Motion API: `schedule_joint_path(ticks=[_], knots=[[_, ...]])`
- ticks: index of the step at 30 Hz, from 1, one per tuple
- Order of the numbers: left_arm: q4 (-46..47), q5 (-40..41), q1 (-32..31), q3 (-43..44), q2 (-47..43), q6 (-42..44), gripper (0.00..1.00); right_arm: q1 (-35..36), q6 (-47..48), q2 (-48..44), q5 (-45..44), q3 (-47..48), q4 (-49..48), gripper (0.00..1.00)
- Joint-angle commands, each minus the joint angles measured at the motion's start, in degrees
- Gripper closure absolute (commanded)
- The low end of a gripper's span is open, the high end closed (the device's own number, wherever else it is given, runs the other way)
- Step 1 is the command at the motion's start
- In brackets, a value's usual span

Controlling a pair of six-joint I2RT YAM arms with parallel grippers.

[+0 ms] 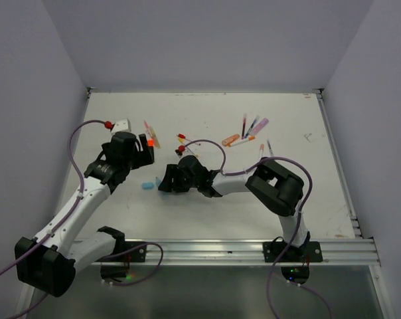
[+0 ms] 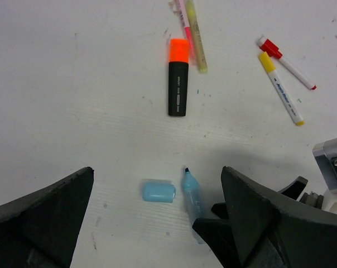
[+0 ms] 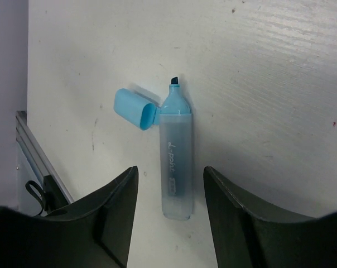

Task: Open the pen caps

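The light blue cap (image 3: 135, 108) lies on the tabletop (image 3: 269, 84) just left of the open blue highlighter (image 3: 176, 162), which rests between the right gripper's (image 3: 169, 181) spread jaws, and the left gripper's (image 2: 157, 184) jaws are spread wide too.

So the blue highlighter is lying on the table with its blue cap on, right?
Not quite. The blue cap is off. It lies on the table beside the blue highlighter, whose dark tip is bare. The right wrist view shows this most clearly. The highlighter is lying on the table, as you said.
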State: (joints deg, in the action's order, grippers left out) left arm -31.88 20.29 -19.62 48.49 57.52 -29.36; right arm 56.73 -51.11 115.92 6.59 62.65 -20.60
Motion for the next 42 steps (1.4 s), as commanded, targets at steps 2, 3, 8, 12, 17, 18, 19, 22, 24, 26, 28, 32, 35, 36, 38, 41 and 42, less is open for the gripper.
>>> schedule_joint_path(ticks=[2,3,8,12,17,18,19,22,24,26,28,32,35,36,38,41,42], knots=[[3.3,-1.0,0.4,0.5,3.8,-0.3,0.0,0.2,1.3,-6.3,-4.9,-2.9,4.6,0.42],[3.9,-1.7,0.3,0.9,6.0,-0.4,0.0,0.4,2.1,-7.4,-5.4,-3.3,5.5,0.41],[6.6,-2.7,0.8,4.4,14.8,-0.8,0.01,0.2,8.5,-17.6,-11.7,-4.9,12.9,0.26],[8.3,-4.8,2.3,7.1,23.8,-0.6,0.05,0.0,11.7,-25.0,-17.1,-8.0,17.6,0.14],[10.2,-7.0,4.8,10.9,31.7,0.1,0.15,-0.8,14.4,-33.8,-22.0,-12.9,20.4,0.02],[10.4,-7.6,5.2,11.4,34.0,0.3,0.17,-0.9,14.8,-36.6,-23.4,-13.7,20.4,0.01],[10.7,-7.8,5.6,11.9,35.0,0.4,0.19,-1.0,15.2,-37.7,-24.1,-15.2,20.4,0.01],[11.6,-8.7,6.5,13.7,38.7,1.4,0.25,-1.1,15.7,-41.9,-26.1,-18.3,20.4,0.01],[12.3,-10.3,6.8,14.9,40.7,1.6,0.3,-1.2,15.8,-43.2,-26.7,-20.0,20.4,0.01],[12.8,-11.5,6.8,15.7,42.3,1.6,0.36,-1.4,15.7,-44.8,-26.9,-20.9,20.4,0.01],[13.0,-11.9,6.8,16.1,43.4,1.6,0.37,-1.4,16.0,-45.7,-26.9,-21.7,20.4,0.01],[13.7,-12.7,6.8,16.4,45.7,1.5,0.44,-1.5,16.0,-46.2,-27.2,-22.5,20.2,0.02],[13.8,-12.5,6.8,16.2,47.0,1.0,0.49,-1.6,16.0,-46.0,-26.7,-22.8,19.9,0.01],[13.6,-11.6,6.8,16.3,47.2,0.8,0.5,-1.5,16.0,-45.9,-26.6,-22.8,19.8,0.02],[13.5,-10.8,6.8,15.8,47.5,0.3,0.55,-1.5,16.0,-46.0,-26.5,-22.8,19.5,0.01],[14.6,-11.2,6.8,14.1,46.5,-0.3,0.69,-1.5,16.7,-46.2,-26.2,-23.3,18.8,0.01],[15.0,-11.8,6.8,13.5,45.9,-0.4,0.74,-1.6,16.8,-46.4,-26.0,-23.5,18.8,0.02]])
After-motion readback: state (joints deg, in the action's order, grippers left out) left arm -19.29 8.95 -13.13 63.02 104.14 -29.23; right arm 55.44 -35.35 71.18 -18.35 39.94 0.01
